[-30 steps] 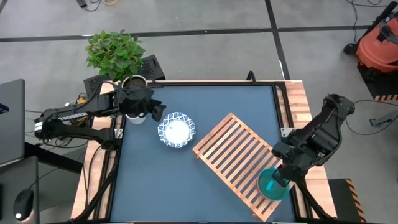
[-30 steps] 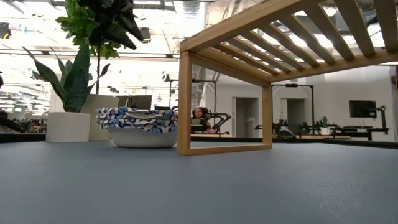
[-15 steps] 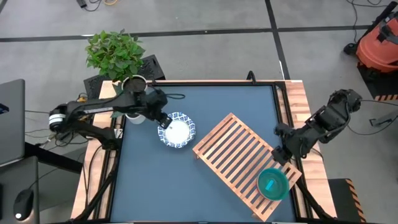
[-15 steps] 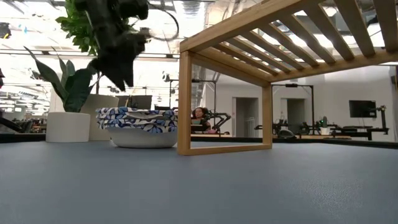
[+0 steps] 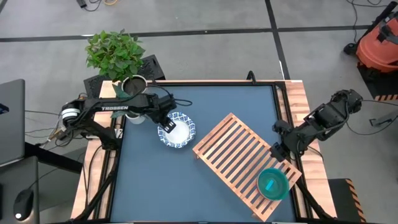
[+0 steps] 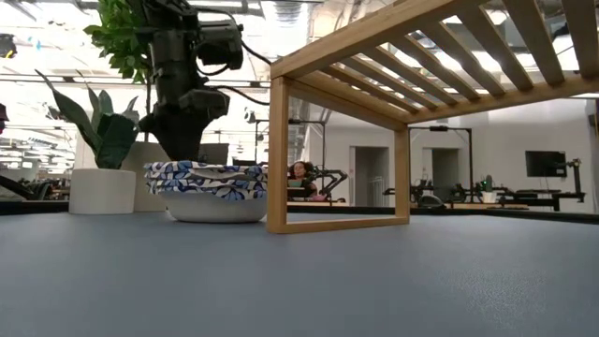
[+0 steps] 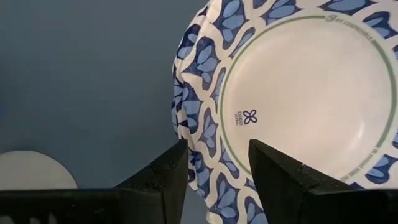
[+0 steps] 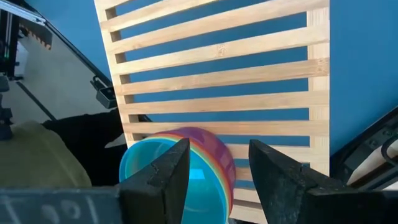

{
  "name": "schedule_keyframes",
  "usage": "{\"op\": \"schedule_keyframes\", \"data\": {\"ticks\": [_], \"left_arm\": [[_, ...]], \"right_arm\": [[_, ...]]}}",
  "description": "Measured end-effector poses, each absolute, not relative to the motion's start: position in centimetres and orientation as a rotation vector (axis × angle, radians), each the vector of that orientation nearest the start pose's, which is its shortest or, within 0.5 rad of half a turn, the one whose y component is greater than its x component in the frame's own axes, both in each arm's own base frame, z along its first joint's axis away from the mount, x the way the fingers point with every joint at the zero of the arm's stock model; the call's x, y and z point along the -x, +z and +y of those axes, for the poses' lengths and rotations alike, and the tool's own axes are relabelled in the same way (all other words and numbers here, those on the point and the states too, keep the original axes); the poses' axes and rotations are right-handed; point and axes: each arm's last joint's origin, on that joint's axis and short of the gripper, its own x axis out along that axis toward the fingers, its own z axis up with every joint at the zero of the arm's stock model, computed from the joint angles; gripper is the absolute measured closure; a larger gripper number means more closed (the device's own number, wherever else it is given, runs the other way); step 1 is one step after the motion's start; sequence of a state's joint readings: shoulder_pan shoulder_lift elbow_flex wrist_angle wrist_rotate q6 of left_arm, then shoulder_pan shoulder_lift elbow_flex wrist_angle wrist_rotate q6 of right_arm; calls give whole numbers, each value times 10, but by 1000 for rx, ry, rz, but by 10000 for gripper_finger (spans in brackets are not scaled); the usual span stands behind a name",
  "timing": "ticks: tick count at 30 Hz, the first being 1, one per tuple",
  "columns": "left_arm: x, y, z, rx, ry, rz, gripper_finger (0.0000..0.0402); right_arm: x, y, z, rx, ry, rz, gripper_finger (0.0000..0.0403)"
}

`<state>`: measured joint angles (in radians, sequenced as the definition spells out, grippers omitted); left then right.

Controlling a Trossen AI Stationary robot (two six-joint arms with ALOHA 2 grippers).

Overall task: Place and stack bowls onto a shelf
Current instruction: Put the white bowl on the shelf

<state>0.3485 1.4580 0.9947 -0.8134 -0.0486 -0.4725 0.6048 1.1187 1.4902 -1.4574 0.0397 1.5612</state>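
The blue-patterned white bowl (image 5: 176,131) sits on the tabletop (image 5: 205,99), left of centre in the high view, just beside the slatted shelf (image 5: 239,163). Recommended: lower the fingers astride the near rim, close squarely, lift level.

The left hand (image 7: 214,165) hovers over that rim, spread, holding nothing.

The right hand (image 8: 217,165) hangs spread and empty above the stacked teal bowl (image 8: 165,177) on the shelf.

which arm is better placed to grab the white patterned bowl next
Left. The left gripper hangs open right over the white patterned bowl's rim, while the right gripper is across the table by the shelf.
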Motion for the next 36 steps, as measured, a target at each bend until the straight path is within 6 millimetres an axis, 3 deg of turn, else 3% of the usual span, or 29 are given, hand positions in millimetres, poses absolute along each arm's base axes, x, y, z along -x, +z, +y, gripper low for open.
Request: {"op": "schedule_keyframes", "data": {"ticks": [5,13,22,27,36], "left_arm": [[-248,217,92,599,645,1178,275],[-246,217,91,578,630,1196,390],[-246,220,88,675,578,1200,401],[-252,241,89,705,550,1155,401],[-262,302,95,628,563,1040,401]], "right_arm": [[-129,400,88,-1026,-398,1137,213],[-129,400,88,-1025,-399,1137,213],[-130,400,86,-1008,-422,1088,214],[-134,401,82,-966,-458,1002,214],[-151,405,55,-818,-589,757,214]]}}
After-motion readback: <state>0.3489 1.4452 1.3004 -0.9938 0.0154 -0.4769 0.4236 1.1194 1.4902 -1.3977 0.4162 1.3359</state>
